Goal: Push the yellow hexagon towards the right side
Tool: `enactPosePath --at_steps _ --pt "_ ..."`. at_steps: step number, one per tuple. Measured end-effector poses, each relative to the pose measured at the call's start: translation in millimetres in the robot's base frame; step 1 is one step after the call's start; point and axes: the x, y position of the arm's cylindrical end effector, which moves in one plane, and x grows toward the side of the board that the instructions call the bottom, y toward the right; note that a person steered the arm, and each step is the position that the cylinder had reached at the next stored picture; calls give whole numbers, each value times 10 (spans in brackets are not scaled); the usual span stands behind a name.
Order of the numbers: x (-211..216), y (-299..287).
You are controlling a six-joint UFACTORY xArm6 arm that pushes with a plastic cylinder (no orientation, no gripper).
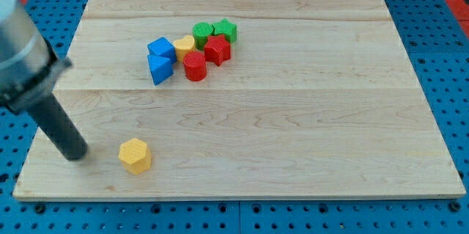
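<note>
The yellow hexagon [135, 155] lies near the view's bottom left of the wooden board [293, 117]. My tip [75, 155] rests on the board just to the view's left of the hexagon, with a gap of about one block width between them. The dark rod slants up to the view's top left into the blurred arm.
A cluster of blocks sits at the upper middle: two blue blocks [160, 48] [160, 67], a yellow block [185, 45], a red cylinder [195, 66], a red star [218, 49], a green cylinder [203, 33] and a green block [226, 29]. A blue pegboard surrounds the board.
</note>
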Motion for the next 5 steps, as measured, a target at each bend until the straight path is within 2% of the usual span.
enactPosePath --at_steps 1,2,3,4,5 --pt "41 1191" --pt "-15 2052" --pt "-79 1482" --pt "-255 1893" --pt "-566 2575"
